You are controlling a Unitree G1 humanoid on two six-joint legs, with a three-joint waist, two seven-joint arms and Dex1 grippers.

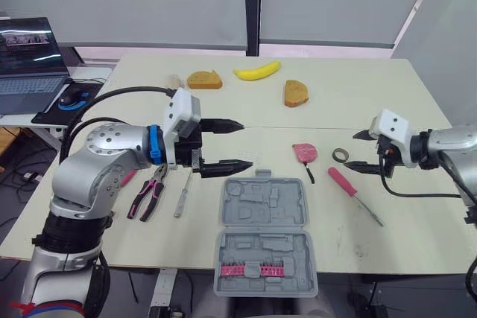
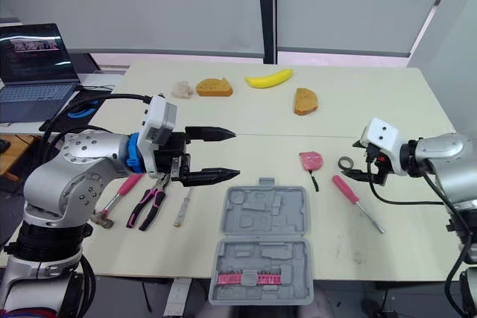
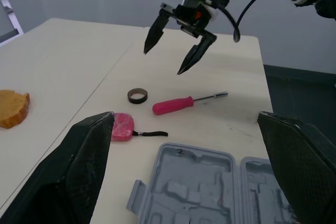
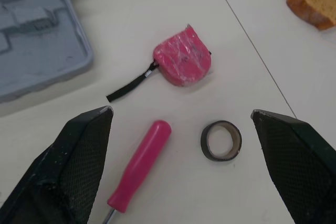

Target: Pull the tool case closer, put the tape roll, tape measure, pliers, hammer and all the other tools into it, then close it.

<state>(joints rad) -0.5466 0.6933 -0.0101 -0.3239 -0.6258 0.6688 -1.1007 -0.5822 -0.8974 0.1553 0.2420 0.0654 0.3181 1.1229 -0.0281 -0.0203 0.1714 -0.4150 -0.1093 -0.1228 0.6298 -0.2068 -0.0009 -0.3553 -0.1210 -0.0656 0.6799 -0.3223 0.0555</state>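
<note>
Left eye view: the case [image 1: 262, 202] lies open at the near middle of the table [image 1: 350, 87]. It is one grey plastic shell in two hinged halves, each moulded with angular recesses. A single row of pink bits [image 1: 242, 269] sits in the nearer half. All the loose tools lie on the table outside it.

Three tools lie left of the case. The pliers [image 1: 151, 193] have pink-and-black handles. A slim grey metal tool [image 1: 182, 197] lies between the pliers and the case. The hammer [image 2: 125, 186] has a pink handle and is partly hidden by the left arm.

Three more lie right of the case. The screwdriver [image 1: 343, 182] has a smooth pink handle and a bare steel shaft. Just beyond it is the roll [image 1: 340, 155], a small dark ring. Left of the roll is the tape measure [image 1: 304, 153], a rounded pink body with a black strap. Any print on these is too small to read.

The left gripper [image 1: 247, 144] hovers just far-left of the case, its two tapered black fingers spread wide and holding nothing. The right gripper [image 1: 350, 150] hangs above the roll, also spread wide and empty. Its finger pads [image 4: 79, 166] are cross-hatched.

On the far side lie two brown bread slices [image 1: 204, 80] and one yellow banana [image 1: 257, 71]. One laptop [image 1: 30, 57] stands on a desk at far left, its screen text too small to read.
</note>
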